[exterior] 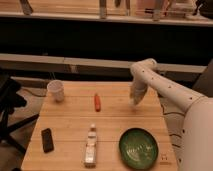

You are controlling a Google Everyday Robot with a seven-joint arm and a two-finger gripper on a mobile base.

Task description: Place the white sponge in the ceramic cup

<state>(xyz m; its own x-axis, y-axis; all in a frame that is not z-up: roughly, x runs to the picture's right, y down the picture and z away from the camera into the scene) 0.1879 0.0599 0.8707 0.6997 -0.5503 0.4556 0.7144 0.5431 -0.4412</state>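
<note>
Where the light wooden desk [70,125] nears its back left corner, the small plain white ceramic cup [56,90] stands upright, slightly tapered, its mouth open. Behind the desk rises a dark wall [75,40]. The white arm's tool [135,98] hangs low over the desk's back right part, well apart from the cup. Whether it is apart or clamped cannot be told.

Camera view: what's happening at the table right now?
The robot's white arm reaches in from the right, its pincer pointing down over the right rear of the wooden table. The small white ceramic cup stands at the left rear corner, well apart from the pincer. The white sponge cannot be made out. A small orange stick, a clear plastic bottle lying down, a round green bowl and a flat black object also lie on the table.
</note>
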